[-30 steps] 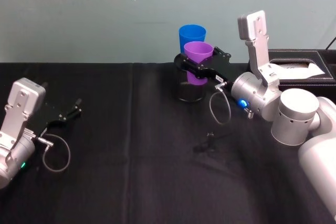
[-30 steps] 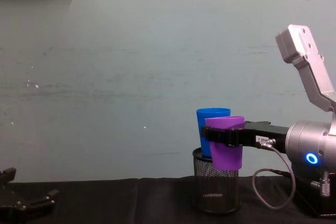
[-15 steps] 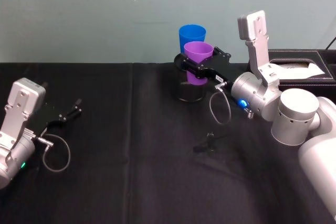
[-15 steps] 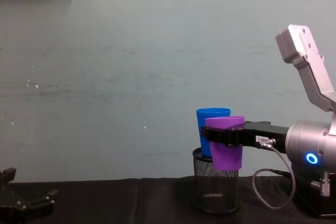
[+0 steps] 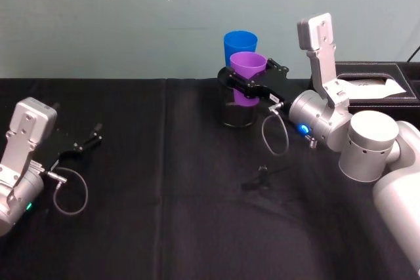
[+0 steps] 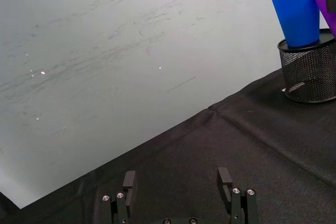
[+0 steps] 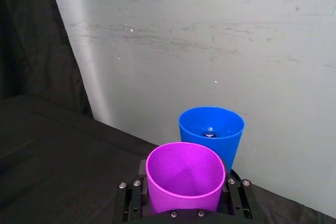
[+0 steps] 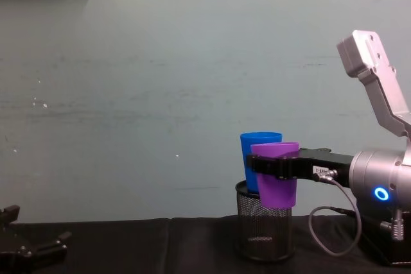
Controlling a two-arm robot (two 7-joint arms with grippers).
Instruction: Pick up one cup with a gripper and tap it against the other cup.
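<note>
The purple cup (image 5: 247, 74) (image 8: 277, 178) (image 7: 182, 178) is held upright in the air, with my right gripper (image 5: 252, 78) (image 8: 270, 167) (image 7: 184, 203) shut around its body. Right behind it the blue cup (image 5: 239, 46) (image 8: 257, 152) (image 7: 211, 132) (image 6: 298, 12) stands on an upturned black mesh pen holder (image 5: 235, 111) (image 8: 264, 228) (image 6: 310, 72). The two cups look touching or nearly so; I cannot tell which. My left gripper (image 5: 84, 142) (image 6: 179, 192) rests open low at the table's left, far from both cups.
A black cloth (image 5: 164, 195) covers the table, with a pale wall behind. A black box (image 5: 380, 86) with white paper sits at the back right. A small dark object (image 5: 262, 171) lies on the cloth in front of the right arm.
</note>
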